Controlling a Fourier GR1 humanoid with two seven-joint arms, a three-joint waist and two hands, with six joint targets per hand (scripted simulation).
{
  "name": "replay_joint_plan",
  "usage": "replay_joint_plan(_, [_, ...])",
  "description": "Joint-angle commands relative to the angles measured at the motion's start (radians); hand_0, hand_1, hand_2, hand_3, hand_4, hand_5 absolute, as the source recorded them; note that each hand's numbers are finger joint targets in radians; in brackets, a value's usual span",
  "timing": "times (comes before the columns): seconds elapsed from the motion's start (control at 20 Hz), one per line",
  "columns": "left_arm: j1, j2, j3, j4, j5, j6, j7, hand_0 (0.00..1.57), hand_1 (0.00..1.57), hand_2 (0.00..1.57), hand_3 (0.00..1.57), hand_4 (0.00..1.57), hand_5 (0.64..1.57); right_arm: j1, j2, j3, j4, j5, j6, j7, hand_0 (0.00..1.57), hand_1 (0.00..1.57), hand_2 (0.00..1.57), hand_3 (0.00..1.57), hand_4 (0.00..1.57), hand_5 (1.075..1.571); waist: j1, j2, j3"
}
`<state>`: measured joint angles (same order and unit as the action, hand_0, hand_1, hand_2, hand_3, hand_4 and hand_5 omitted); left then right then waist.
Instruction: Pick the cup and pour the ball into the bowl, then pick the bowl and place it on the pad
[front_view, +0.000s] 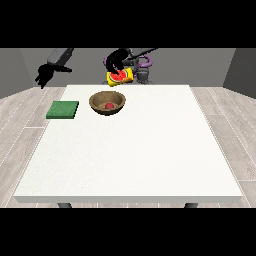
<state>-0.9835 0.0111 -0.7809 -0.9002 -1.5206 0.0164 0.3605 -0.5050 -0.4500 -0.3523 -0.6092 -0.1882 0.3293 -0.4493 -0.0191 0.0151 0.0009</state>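
Yellow cup (120, 77) in hand (116, 59), above bowl (107, 103)

I count one white worktop (130, 160) in front of me. On it I see one brown bowl (107, 103) with one red ball (108, 106) inside, and one green pad (63, 110). One yellow cup (120, 77) is up in the air. Two black hands show: one at the view's left (44, 75), one at the view's top middle.

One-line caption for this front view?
Hand at view's top middle holds tipped yellow cup above wooden bowl; red ball inside.
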Motion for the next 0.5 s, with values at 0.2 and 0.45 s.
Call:
replay_joint_plan(0.2, [-0.011, -0.011, 0.044, -0.106, -0.069, -0.095, -0.104, 1.51, 1.51, 1.57, 1.57, 1.21, 1.459, 0.046, -0.057, -0.027, 0.061, -0.018, 0.046, -0.012, 0.0, 0.0, 0.0, 0.0, 0.2, 1.546, 0.062, -0.004, -0.0001])
replay_joint_plan(0.45, [0.09, 0.023, 0.274, -0.183, 0.136, 0.119, -0.065, 0.0, 0.0, 1.57, 1.57, 1.27, 1.452, 0.052, 0.009, -0.024, 0.043, -0.032, 0.003, 0.015, 0.0, 0.0, 0.0, 0.0, 0.46, 1.556, 0.122, 0.024, -0.0039])
